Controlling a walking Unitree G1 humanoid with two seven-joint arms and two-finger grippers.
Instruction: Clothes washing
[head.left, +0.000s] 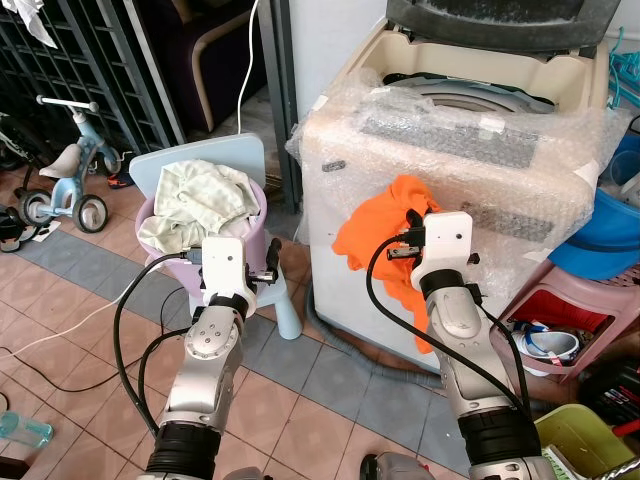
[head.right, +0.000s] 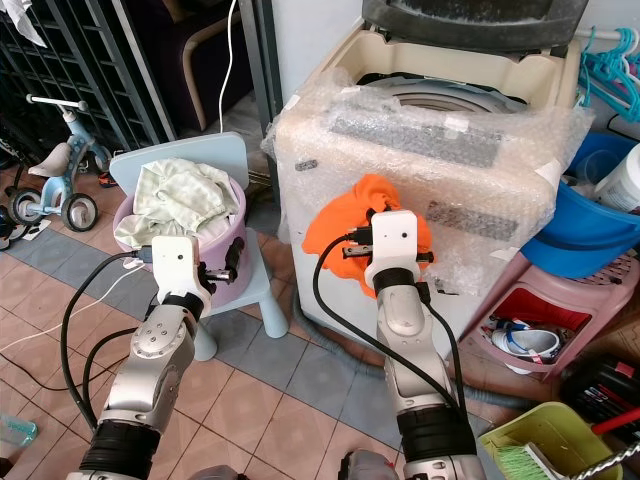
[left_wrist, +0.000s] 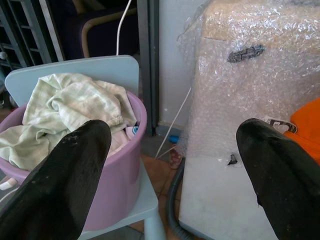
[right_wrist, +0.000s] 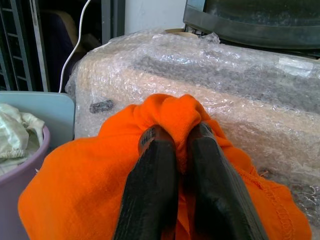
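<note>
My right gripper (right_wrist: 181, 135) is shut on an orange garment (head.left: 385, 235), which hangs in front of the bubble-wrapped washing machine (head.left: 470, 140). The machine's lid is up and its drum opening (head.left: 470, 92) shows at the top. A pale green cloth (head.left: 200, 200) is heaped in a lilac tub (head.left: 262, 215) on a light blue chair (head.left: 285, 300) left of the machine. My left gripper (left_wrist: 175, 165) is open, held in the air between tub and machine, with nothing between its fingers (left_wrist: 75, 170).
A grey drain hose (head.left: 370, 360) lies on the tiled floor by the machine. A blue basin (head.left: 610, 235) sits on a pink stool (head.left: 560, 300) to the right. A child's tricycle (head.left: 65, 180) and a dark metal gate (head.left: 90, 60) stand at the left.
</note>
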